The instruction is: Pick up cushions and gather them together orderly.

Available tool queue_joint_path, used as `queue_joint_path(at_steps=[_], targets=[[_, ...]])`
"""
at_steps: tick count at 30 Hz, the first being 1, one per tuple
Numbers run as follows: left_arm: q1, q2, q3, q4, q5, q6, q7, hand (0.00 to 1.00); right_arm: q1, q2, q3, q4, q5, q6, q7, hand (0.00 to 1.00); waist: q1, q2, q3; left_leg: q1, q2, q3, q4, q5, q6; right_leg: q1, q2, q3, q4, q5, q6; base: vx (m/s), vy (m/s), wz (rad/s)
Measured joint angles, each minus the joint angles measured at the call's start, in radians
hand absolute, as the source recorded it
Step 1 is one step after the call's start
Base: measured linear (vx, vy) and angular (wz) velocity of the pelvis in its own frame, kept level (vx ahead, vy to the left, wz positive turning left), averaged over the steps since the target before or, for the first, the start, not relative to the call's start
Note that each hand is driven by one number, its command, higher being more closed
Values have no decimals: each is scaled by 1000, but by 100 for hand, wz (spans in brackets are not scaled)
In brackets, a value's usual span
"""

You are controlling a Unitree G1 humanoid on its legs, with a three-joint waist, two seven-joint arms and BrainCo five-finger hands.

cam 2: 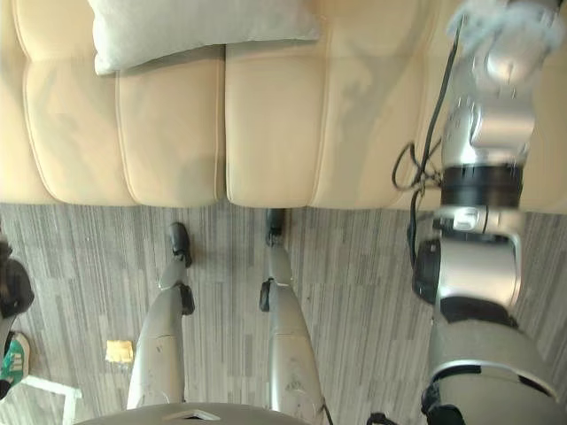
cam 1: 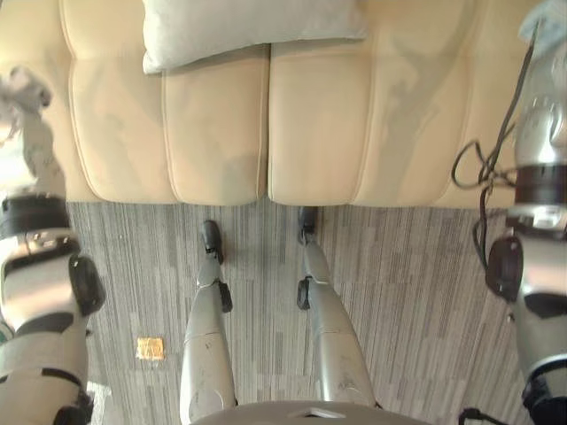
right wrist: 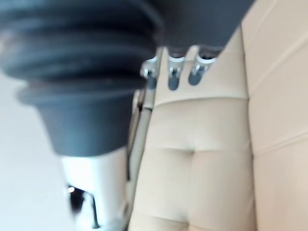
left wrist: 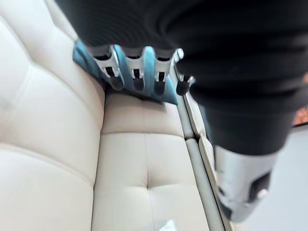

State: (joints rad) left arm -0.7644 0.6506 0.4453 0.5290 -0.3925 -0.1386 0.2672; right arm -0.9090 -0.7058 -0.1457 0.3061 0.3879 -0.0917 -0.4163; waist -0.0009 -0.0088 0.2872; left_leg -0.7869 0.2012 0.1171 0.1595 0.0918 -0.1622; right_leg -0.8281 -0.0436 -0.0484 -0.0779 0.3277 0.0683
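Gathering seems barely begun: one grey cushion [cam 1: 248, 31] lies on the cream sofa [cam 1: 213, 133], a teal cushion [left wrist: 84, 57] sits apart toward its left end, just beyond the left hand's [left wrist: 137, 67] unclenched fingers, and the right hand [right wrist: 174, 72] hovers empty, fingers relaxed.

We're over a cream sofa [cam 1: 213, 133], two padded seat sections side by side with a seam running between them. On the far part of the seat a pale grey cushion [cam 1: 248, 27] leans against the backrest, straddling that seam. In the left wrist view a teal cushion [left wrist: 83, 57] sits tucked in where the seat meets the backrest. It seems to lean on the backrest, though we can't be sure. Below the sofa's front edge runs grey striped carpet [cam 1: 416, 292]. On it, off to the left, one small yellow square [cam 1: 150, 348] lies flat.
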Motion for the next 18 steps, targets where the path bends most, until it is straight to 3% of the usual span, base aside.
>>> queue_joint_path(at_steps=[3, 6, 7, 11, 13, 18], targets=[[266, -98, 66, -135, 1, -12, -13, 0, 275, 111, -72, -117, -13, -3, 39, 0, 0, 0, 0, 60, 14, 8, -4, -12, -7, 52, 14, 1, 0, -7, -11, -35, -11, -15], [505, -282, 50, -230, 4, -20, -34, 0, 543, 279, -103, -220, -84, -2, 81, 0, -3, 0, 0, 145, 20, 15, -9, -29, -7, 133, 20, 0, 1, -18, -28, -11, 14, -9], [604, -379, 13, -255, 15, -20, -45, 0, 656, 356, -102, -248, -125, -2, 108, 0, -2, 0, -3, 197, 20, 17, -10, -40, -6, 181, 20, -1, 5, -26, -32, 1, 30, -6], [840, -526, -131, -239, 116, -9, -83, 0, 909, 537, -41, -246, -244, -2, 166, 0, 7, -20, -75, 329, 20, 34, -21, -68, 4, 298, 22, -4, 5, -80, -47, 19, 33, -10], [912, -568, -172, -200, 162, -2, -102, 0, 993, 587, -3, -208, -285, -3, 197, 0, 17, -27, -114, 405, 18, 56, -45, -75, 10, 353, 14, -27, 4, -98, -49, 61, 46, -24], [965, -636, -218, 75, 287, 33, -155, 0, 1076, 672, 25, 101, -400, 14, 251, 0, 23, -26, -218, 586, 14, 78, -60, -119, 12, 530, 6, -48, 3, -130, -34, 79, 82, -10]])
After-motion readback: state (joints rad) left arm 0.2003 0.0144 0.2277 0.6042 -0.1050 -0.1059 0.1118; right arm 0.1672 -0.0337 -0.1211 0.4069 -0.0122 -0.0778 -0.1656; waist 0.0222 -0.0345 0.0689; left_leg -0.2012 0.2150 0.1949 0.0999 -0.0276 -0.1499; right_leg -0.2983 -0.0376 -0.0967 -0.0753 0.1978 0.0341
